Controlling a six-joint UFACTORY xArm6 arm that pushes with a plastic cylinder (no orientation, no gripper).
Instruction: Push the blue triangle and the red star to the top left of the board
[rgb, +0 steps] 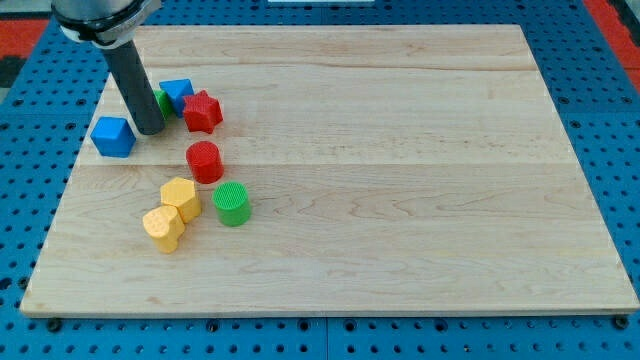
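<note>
So the blue triangle (178, 94) and the red star (203, 111) are sitting touching each other in the far-left part of the board (400, 200), star just right of and a bit nearer than the triangle. My tip (150, 129) is just to their left, practically beside the triangle, with a green block (164, 101) (mostly hidden behind the rod, shape unclear) squeezed between rod and triangle. No fingers here, just a plain rod, so nothing to open or close.

That's the catch imo: both blocks lie right of the tip, and the target corner is far-left, so pushing from here would shove them the wrong way. I'd guess the tip needs to get round to their near-right side first.

Around: a blue cube (113, 136) left of the tip, a red cylinder (204, 161) nearer, then two yellow blocks (172, 213) and a green cylinder (231, 204).
</note>
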